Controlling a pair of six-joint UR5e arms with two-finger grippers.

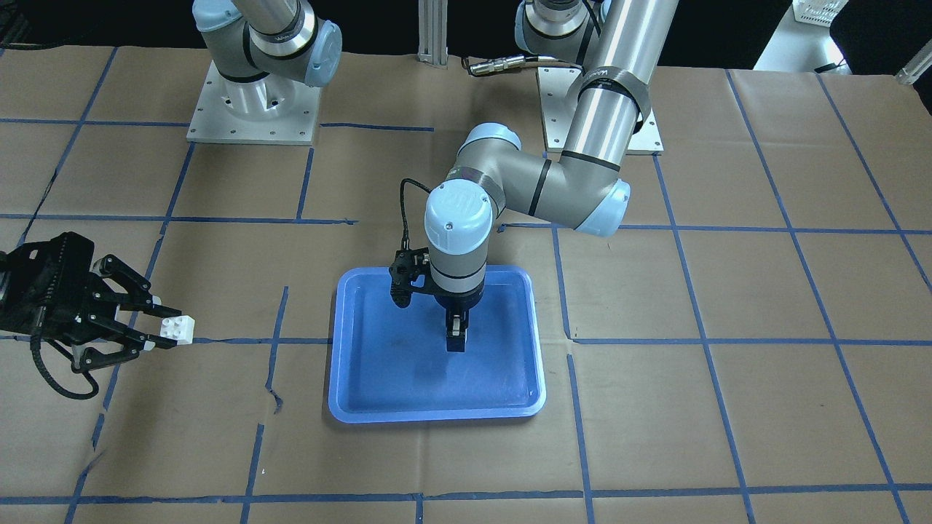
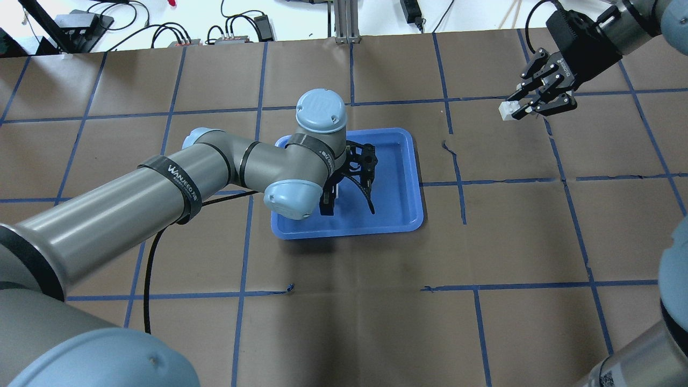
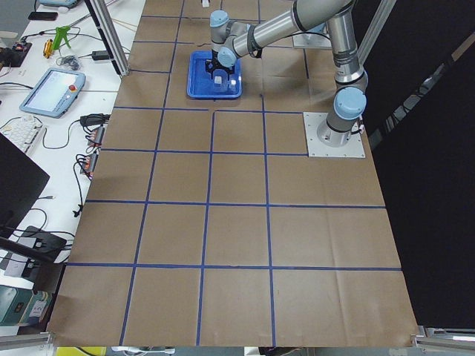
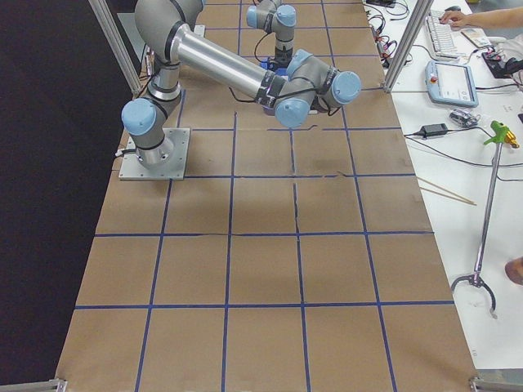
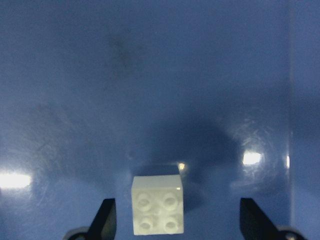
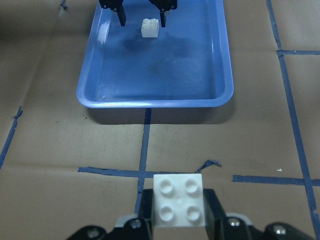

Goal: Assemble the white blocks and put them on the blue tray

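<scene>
White blocks [image 6: 150, 27] [image 6: 178, 200]: two of 'em, not joined. One is down in the tray under the left arm, the other is way off in the right arm's grip.

Left gripper [image 1: 455, 338]: pointing straight down into the tray, fingers spread wide, gripping nothing.

Tray block [image 5: 157, 205]: sitting studs-up on the tray floor, right between those spread fingers. The left wrist view shows a gap on both sides, so neither finger touches it. The gap looks bigger on one side than the other.

Blue tray [image 1: 408, 378]: lying flat around the middle of the table. The tray block is a little past the tray's middle, on the side away from the right gripper.

Right gripper [image 1: 156, 325]: well apart from the tray, out on the robot's right side of the table. Its fingers are pinched in on the second block.

Held block [image 1: 179, 327]: clamped by two opposite sides right at the fingertips and poking out past them. Its four studs face the right wrist camera. Honestly can't tell how far it sits above the paper.

Table [image 1: 728, 327]: covered in brown paper with a blue tape grid. The tray sits across one of the tape lines.
</scene>
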